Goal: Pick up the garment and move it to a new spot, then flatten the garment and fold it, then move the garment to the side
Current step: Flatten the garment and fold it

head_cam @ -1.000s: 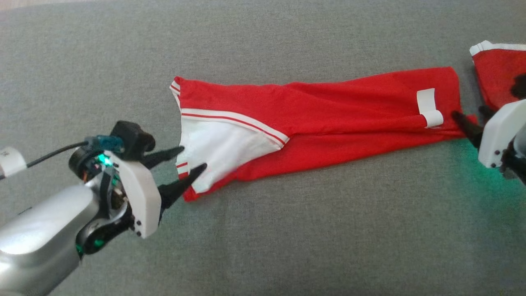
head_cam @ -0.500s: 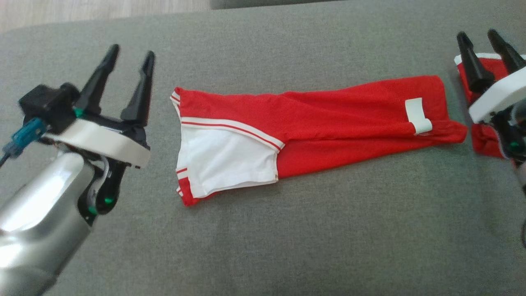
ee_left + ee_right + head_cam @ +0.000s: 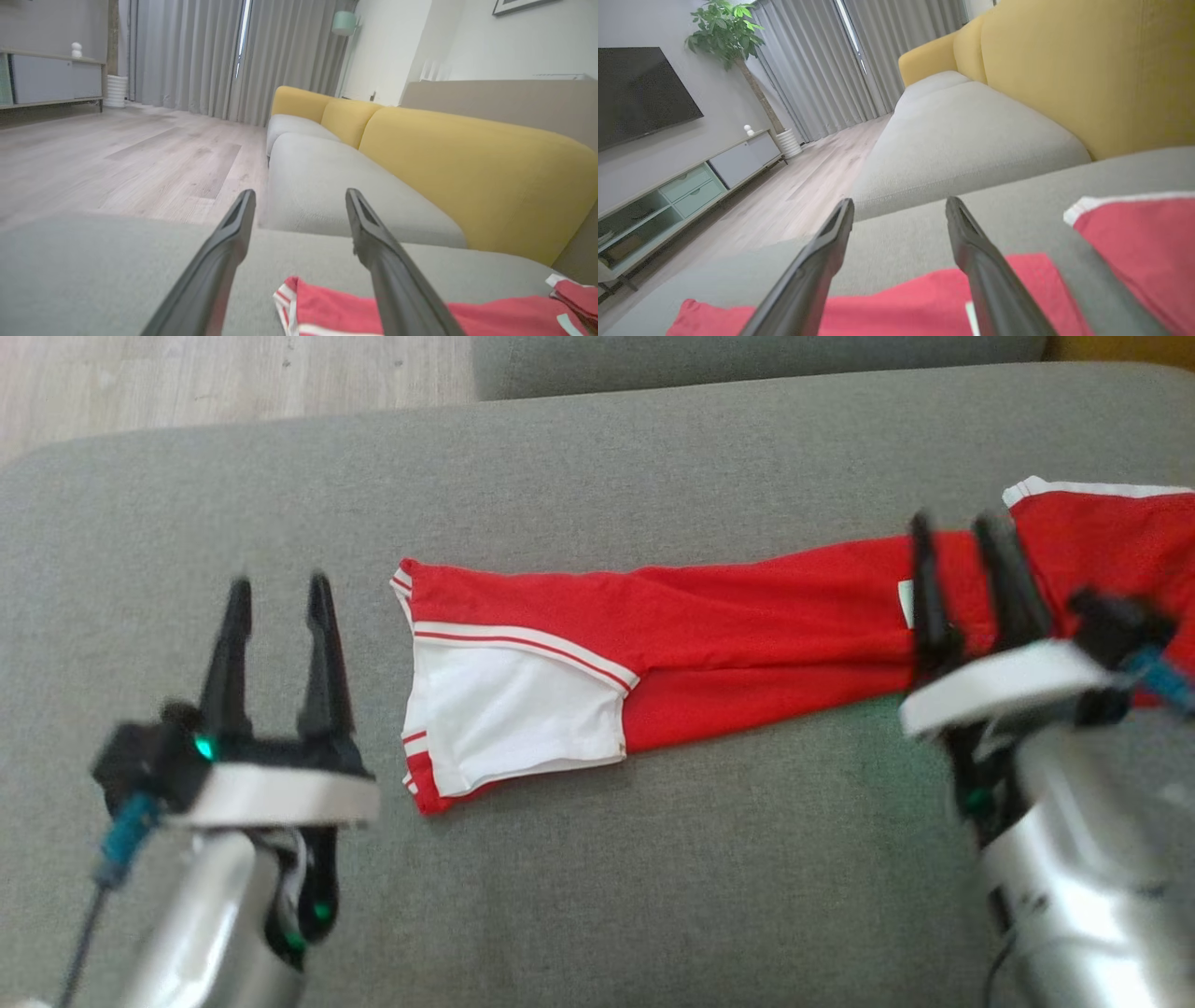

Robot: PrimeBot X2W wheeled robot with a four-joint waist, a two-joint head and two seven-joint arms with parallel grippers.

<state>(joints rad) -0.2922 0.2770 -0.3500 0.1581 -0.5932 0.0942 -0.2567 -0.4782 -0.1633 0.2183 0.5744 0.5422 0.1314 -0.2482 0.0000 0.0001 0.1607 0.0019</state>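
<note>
The garment (image 3: 728,635), red with a white panel and striped trim at its left end, lies stretched in a long folded strip across the grey cushion (image 3: 597,896). My left gripper (image 3: 275,588) hovers open just left of its striped end, touching nothing. My right gripper (image 3: 962,532) stands open above the garment's right end, its fingers blurred. In the left wrist view the left gripper (image 3: 299,196) points past the garment (image 3: 336,308) low in the frame. The right gripper (image 3: 900,204) is open above the red cloth (image 3: 901,312).
A second red piece of cloth with a white edge (image 3: 1102,532) lies at the far right, by the right arm. Wooden floor (image 3: 233,373) lies beyond the cushion's far edge. Another grey seat (image 3: 327,186) and a yellow backrest (image 3: 467,163) stand farther on.
Both grippers have left the garment's ends, swung up and drawn back towards me, standing open. The head camera has tilted, bringing the floor into view. The garment lies as it was, except that its white panel is spread out squarer.
</note>
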